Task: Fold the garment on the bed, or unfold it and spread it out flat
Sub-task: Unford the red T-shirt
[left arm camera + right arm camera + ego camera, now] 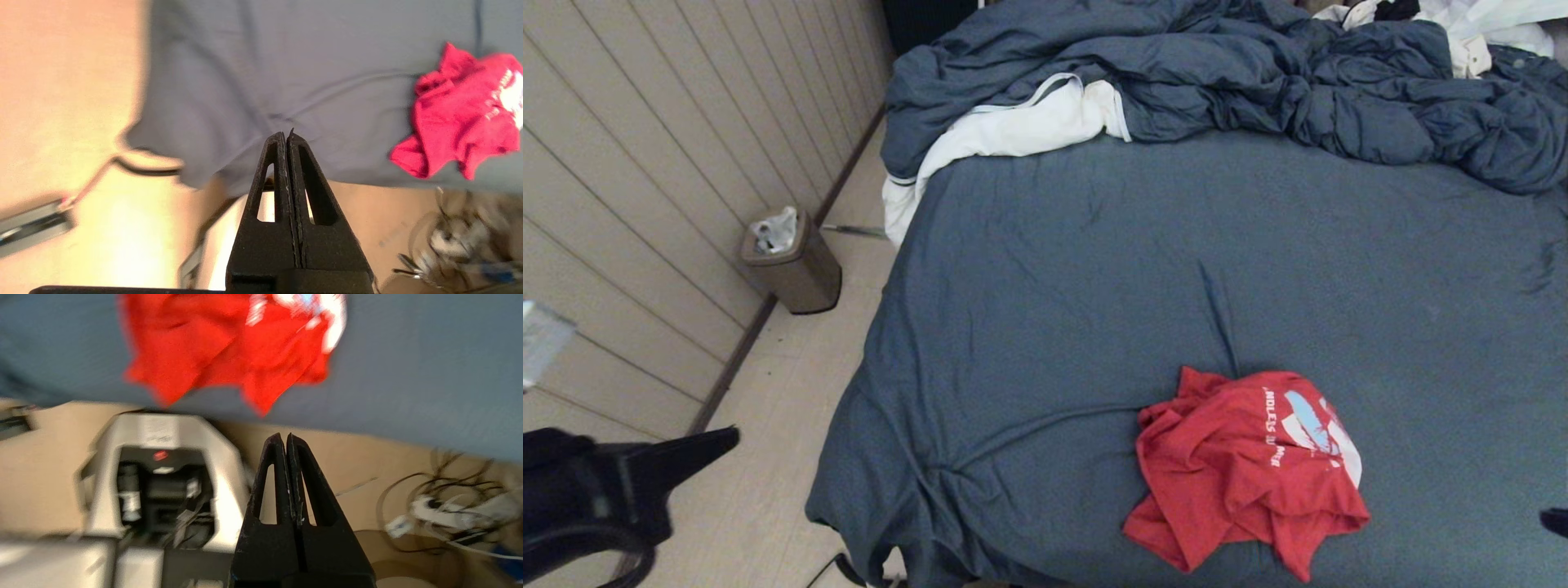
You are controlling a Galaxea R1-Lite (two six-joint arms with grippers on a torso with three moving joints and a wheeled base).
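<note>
The red T-shirt [1241, 469] lies crumpled in a heap near the front edge of the bed [1094, 286], part of its white and light-blue print facing up. It also shows in the left wrist view as the red T-shirt [461, 112] and in the right wrist view as the red T-shirt [229, 347]. My left gripper [286, 132] is shut and empty, off the bed's front left corner, far from the shirt; in the head view the left gripper [719, 441] hangs over the floor. My right gripper [284, 435] is shut and empty, below the bed's front edge; only a dark tip [1554, 521] shows.
A rumpled blue duvet [1258, 73] is heaped along the far side, with a white cloth [1013, 131] at its left. A bin [791, 261] stands by the panelled wall. Cables [449, 506] lie on the floor to the right of my base [159, 477].
</note>
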